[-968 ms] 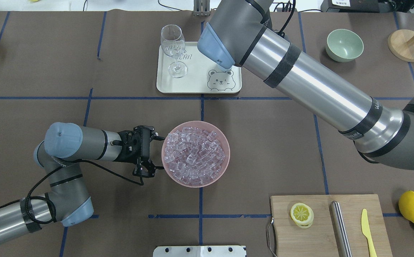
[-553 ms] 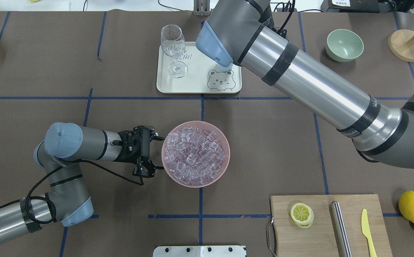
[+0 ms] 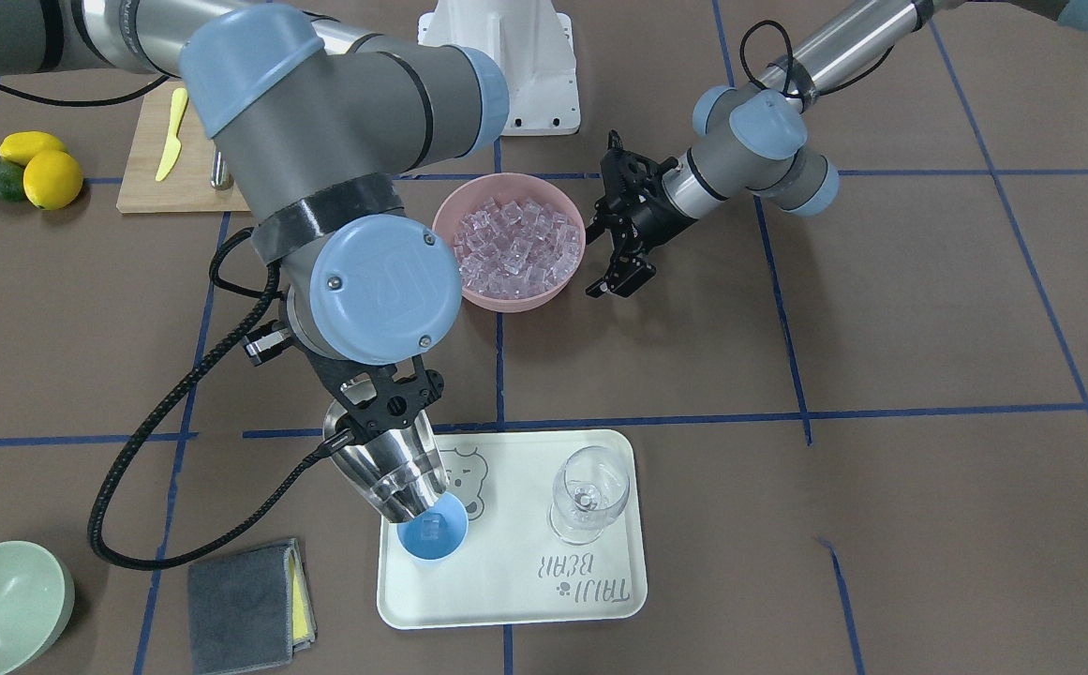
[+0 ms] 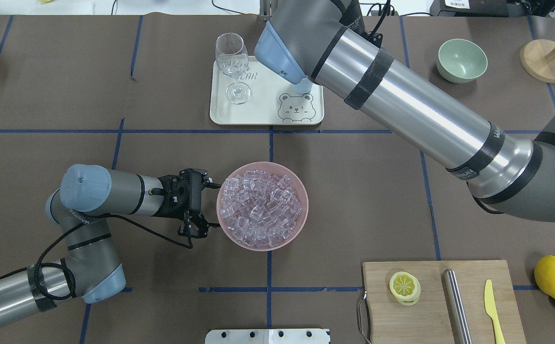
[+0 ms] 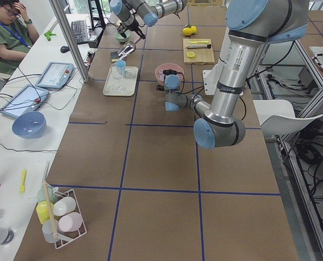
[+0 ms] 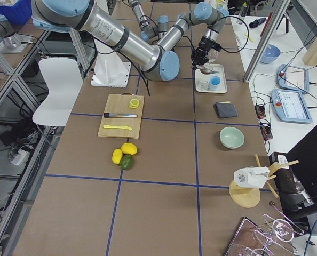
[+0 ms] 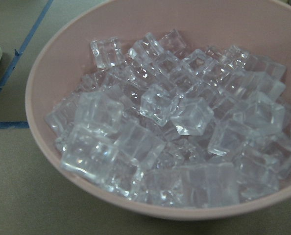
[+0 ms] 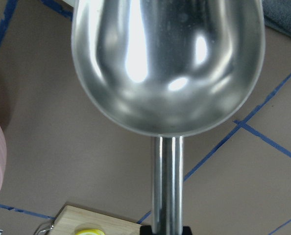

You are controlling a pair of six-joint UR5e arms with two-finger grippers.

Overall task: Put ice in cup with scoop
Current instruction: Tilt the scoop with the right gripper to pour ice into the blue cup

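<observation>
Sides are as the robot sees them.

- The right tool (image 3: 384, 409) is clamped on the handle of the scoop (image 3: 396, 476), with the arm reaching over to the far middle of the bench (image 4: 363, 191).
- The scoop is tilted mouth-down with its lip right over the cup (image 3: 448, 544). I can't tell whether it touches the rim.
- The cup stands on the right side of the cream tray (image 3: 478, 600), just beyond the bear print. One ice cube (image 3: 429, 531) lies in it.
- The wine glass (image 3: 586, 492) is upright on the tray's left part, apart from the cup.
- The rest of the ice (image 3: 514, 242) is heaped in the pink bowl (image 3: 506, 300) mid-bench, nearer than the tray. In the left wrist view the pile reaches close to the rim.
- The left tool (image 4: 212, 204) has its jaws wide apart and grips nothing. It sits low, just left of the pink bowl, with both fingers just outside the rim. Contact isn't clear.
- In the right wrist view the scoop's trough fills the top, and the tubular handle runs straight down into the tool.

Other items:
- A grey cloth (image 3: 244, 592) lies just right of the tray.
- A pale green bowl (image 4: 462, 59) stands at the far right.
- A cutting board (image 4: 430, 310) at the near right carries a lemon half (image 4: 405, 286), a steel cylinder (image 4: 456, 306) and a yellow knife (image 4: 492, 308).
- Whole lemons (image 4: 552, 276) lie off the board's right edge.
</observation>
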